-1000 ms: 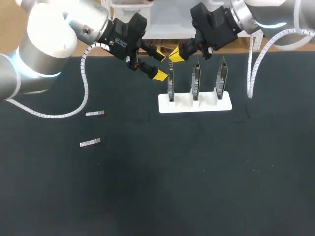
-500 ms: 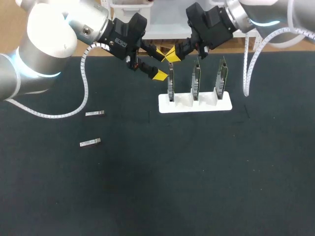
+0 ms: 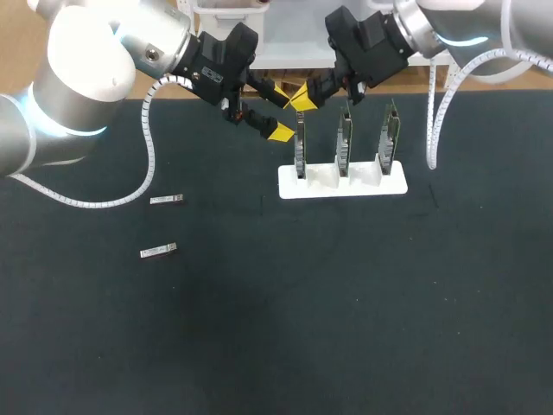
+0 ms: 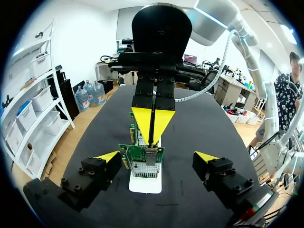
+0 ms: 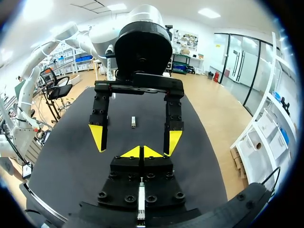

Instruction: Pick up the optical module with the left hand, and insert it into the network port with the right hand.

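Observation:
Two small silver optical modules [image 3: 167, 200] [image 3: 158, 251] lie on the black table at the left; one of them [image 5: 133, 122] shows in the right wrist view, beyond both grippers. Three network cards stand upright in a white stand [image 3: 341, 183]. My left gripper [image 3: 280, 112] [image 4: 156, 159] hangs open and empty beside the leftmost card [image 3: 300, 151] [image 4: 142, 164], its fingers on either side of it without touching. My right gripper [image 3: 301, 96] [image 4: 153, 124] [image 5: 141, 152] is shut, tips pointing down at the metal port [image 4: 151, 156] on that card's top edge. I see nothing held between its tips.
The two other cards [image 3: 345, 143] [image 3: 388, 138] stand to the right in the same stand. The two grippers face each other closely over the stand, near the table's far edge. Open black table surface [image 3: 302, 303] stretches in front of the stand.
My right gripper has shifted a little left, closer to the top of the leftmost card. The left arm and the modules on the table have stayed put.

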Controlling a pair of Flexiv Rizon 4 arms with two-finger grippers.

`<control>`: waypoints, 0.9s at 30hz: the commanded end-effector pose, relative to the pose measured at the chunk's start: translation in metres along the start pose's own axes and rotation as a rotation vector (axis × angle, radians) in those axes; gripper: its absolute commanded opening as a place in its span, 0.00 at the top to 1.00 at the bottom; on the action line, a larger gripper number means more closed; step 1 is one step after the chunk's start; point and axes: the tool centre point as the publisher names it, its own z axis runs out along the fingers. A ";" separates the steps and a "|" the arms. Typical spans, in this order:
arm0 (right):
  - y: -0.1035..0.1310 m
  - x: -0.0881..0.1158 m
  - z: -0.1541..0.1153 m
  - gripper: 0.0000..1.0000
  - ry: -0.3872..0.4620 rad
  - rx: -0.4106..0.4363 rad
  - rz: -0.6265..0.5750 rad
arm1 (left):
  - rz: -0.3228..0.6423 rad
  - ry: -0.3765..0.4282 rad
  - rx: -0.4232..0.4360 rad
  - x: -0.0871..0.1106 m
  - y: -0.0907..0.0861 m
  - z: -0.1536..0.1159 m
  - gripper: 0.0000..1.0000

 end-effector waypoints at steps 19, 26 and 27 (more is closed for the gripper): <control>0.003 0.007 0.005 1.00 0.022 -0.006 0.001 | -0.002 0.003 -0.002 -0.001 0.000 0.000 0.00; 0.003 0.009 0.007 1.00 0.022 -0.009 0.007 | -0.002 0.003 -0.002 -0.001 0.000 0.000 0.00; 0.003 0.009 0.007 1.00 0.022 -0.009 0.008 | -0.002 0.003 -0.002 -0.001 0.000 0.000 0.00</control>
